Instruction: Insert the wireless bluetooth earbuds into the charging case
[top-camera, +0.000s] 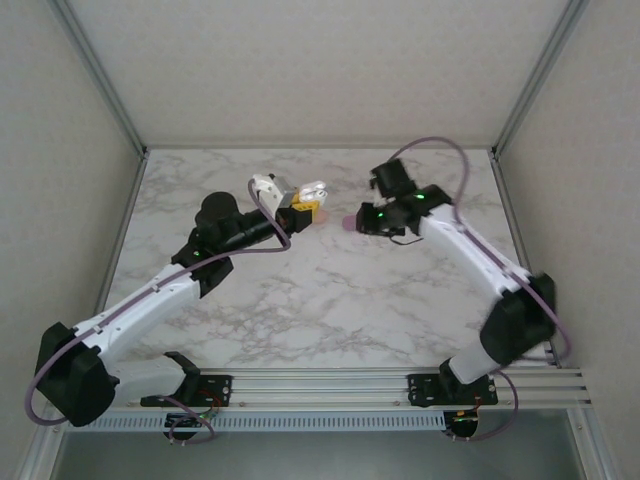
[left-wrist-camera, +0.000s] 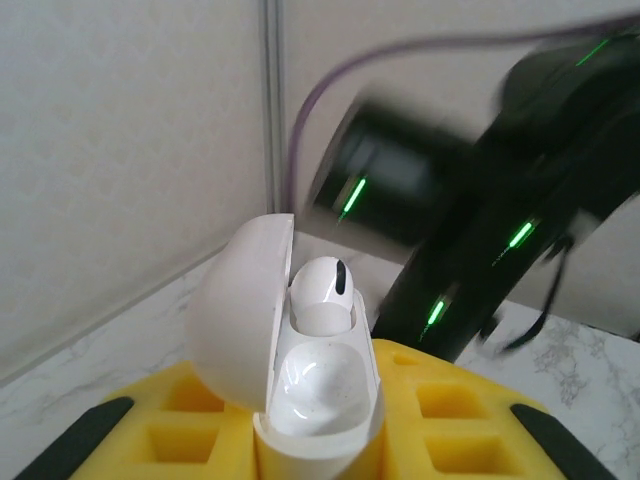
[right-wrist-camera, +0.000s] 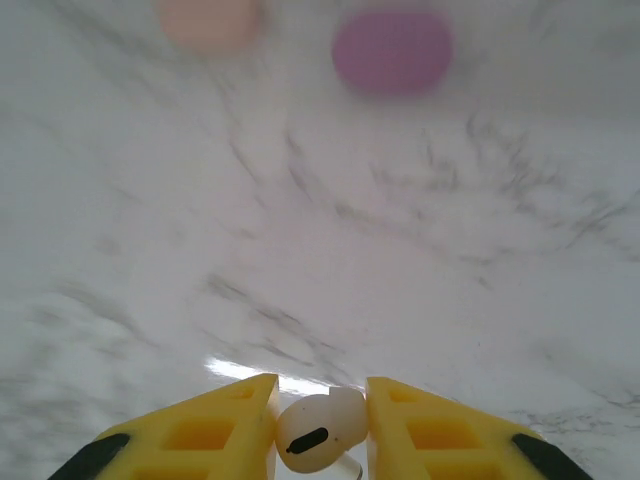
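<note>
Left gripper (top-camera: 300, 211), yellow fingers, clamped tight on a glossy white rounded plastic charging case (left-wrist-camera: 300, 400), near the centre of the marble-patterned table (top-camera: 330, 300). Case lid (left-wrist-camera: 235, 310) hinged open toward the left. 1 glossy white seated earbud (left-wrist-camera: 322, 285) sits in the far well: rounded head up, long axis upright along the well, dark oval slit on its upper right. Near well (left-wrist-camera: 315, 385) bare, faintly speckled. Further right on the table, a blurred salmon-pink rounded piece (right-wrist-camera: 208, 18) and a purple oval piece (right-wrist-camera: 392, 50), apart from each other; case or bud, cannot tell. Right gripper (right-wrist-camera: 320, 405), yellow fingers pinched on 1 smooth white held earbud (right-wrist-camera: 318, 428), both fingers touching it. Its long axis runs down through the gap, stem toward the lower right, dark slit facing the wrist camera.
</note>
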